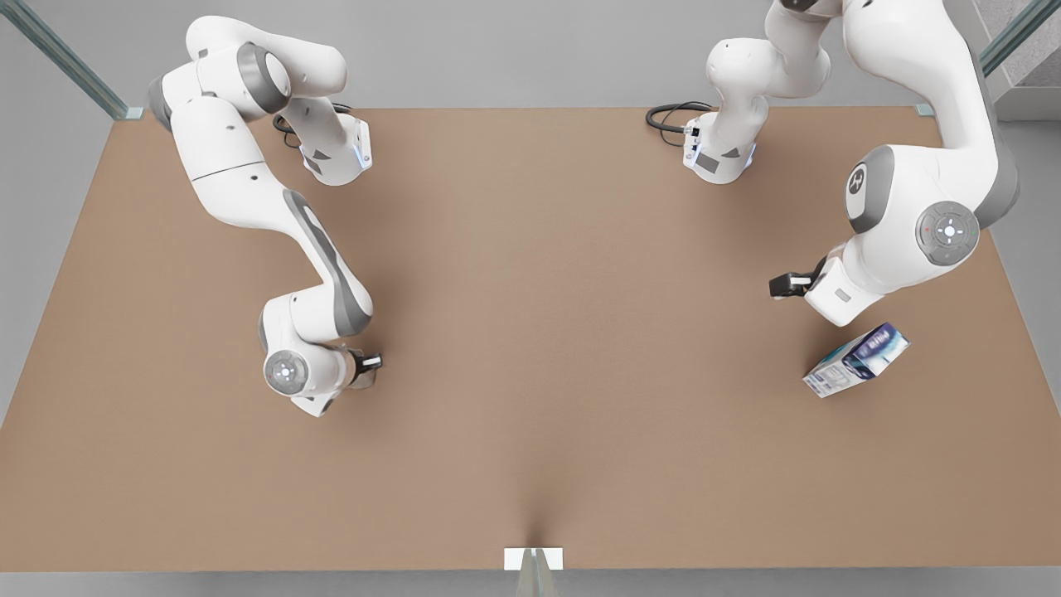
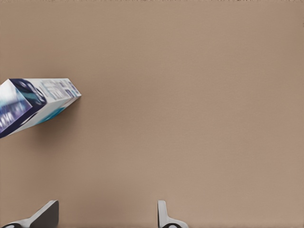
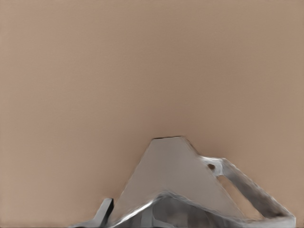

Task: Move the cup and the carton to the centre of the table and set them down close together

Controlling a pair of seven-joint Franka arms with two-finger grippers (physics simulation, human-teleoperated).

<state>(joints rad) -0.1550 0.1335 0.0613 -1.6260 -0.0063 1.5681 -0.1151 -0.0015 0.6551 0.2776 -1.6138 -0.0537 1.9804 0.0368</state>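
Observation:
The carton (image 1: 855, 360), white with blue and teal panels, stands upright on the table (image 1: 530, 348) near the front view's right edge. The left wrist view has the carton (image 2: 33, 104) off to one side. My left gripper (image 2: 104, 218) hangs open above bare table just short of the carton, under the arm at the front view's right (image 1: 816, 290). The silvery faceted cup (image 3: 173, 185) with its small handle sits right against my right gripper (image 3: 126, 216). One finger (image 3: 104, 211) presses its outer wall. That gripper (image 1: 365, 373) is at the front view's left.
Both arm bases (image 1: 336, 153) (image 1: 719, 153) stand at the table's far edge with black cables beside them. A small white bracket (image 1: 533, 558) marks the near edge. Bare tabletop stretches between the two arms.

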